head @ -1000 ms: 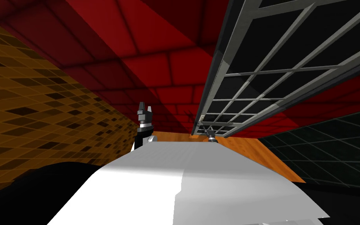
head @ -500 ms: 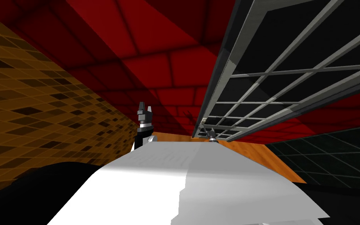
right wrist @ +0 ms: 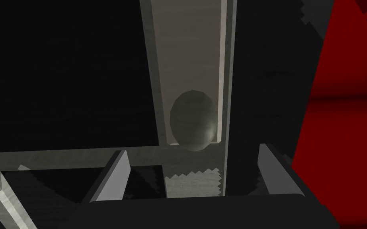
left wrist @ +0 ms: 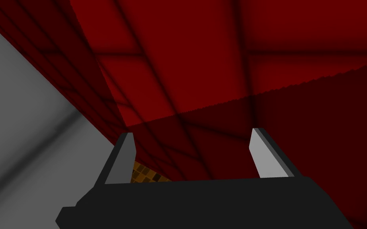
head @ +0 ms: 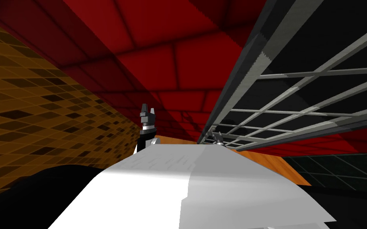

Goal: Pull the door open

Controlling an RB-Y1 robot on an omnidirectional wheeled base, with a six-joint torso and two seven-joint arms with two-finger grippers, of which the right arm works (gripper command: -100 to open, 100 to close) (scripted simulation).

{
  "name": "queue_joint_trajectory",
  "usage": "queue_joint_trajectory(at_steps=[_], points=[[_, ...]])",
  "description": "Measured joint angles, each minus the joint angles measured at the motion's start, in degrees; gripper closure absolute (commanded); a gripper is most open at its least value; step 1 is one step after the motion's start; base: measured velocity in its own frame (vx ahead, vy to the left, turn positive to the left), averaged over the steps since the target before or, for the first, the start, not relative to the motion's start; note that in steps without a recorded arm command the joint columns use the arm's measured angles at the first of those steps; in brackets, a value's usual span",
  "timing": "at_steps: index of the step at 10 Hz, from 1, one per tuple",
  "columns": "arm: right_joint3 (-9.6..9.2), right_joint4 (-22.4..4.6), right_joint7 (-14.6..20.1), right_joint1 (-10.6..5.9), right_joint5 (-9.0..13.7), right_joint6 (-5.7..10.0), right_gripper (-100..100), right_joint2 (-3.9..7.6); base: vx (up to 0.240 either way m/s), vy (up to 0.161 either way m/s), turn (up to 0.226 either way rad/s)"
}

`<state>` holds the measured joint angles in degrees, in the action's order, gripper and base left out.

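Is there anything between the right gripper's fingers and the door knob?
No. In the right wrist view the open right gripper faces the knob with nothing between them.

A red wall (head: pixel 186 67) of large tiles stood ahead, part lit, part in shadow. On the left a mosaic wall (head: pixel 39 119) of small brown and gold tiles met it. An orange floor (head: pixel 270 163) lay below, with dark tiles (head: pixel 338 171) bordering it on the right.
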<state>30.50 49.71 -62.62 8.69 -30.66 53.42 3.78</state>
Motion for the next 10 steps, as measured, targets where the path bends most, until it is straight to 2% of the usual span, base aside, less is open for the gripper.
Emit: queue_joint_trajectory(at_steps=[1,2,3,9,10], points=[[0.53,-0.9,0.0,-0.14,0.3,0.55,-100,0.35,0.191,0.018,0.066],[0.92,-1.0,0.1,0.35,0.5,0.96,-100,0.22,0.057,0.010,-0.035],[0.99,-1.1,0.1,0.71,0.5,1.17,100,0.16,-0.028,0.009,0.020],[0.93,-1.0,0.1,0.38,0.5,0.97,100,0.22,-0.010,-0.004,0.007],[0.73,-1.1,1.0,0.35,1.0,0.97,100,0.37,-0.030,-0.009,0.033]])
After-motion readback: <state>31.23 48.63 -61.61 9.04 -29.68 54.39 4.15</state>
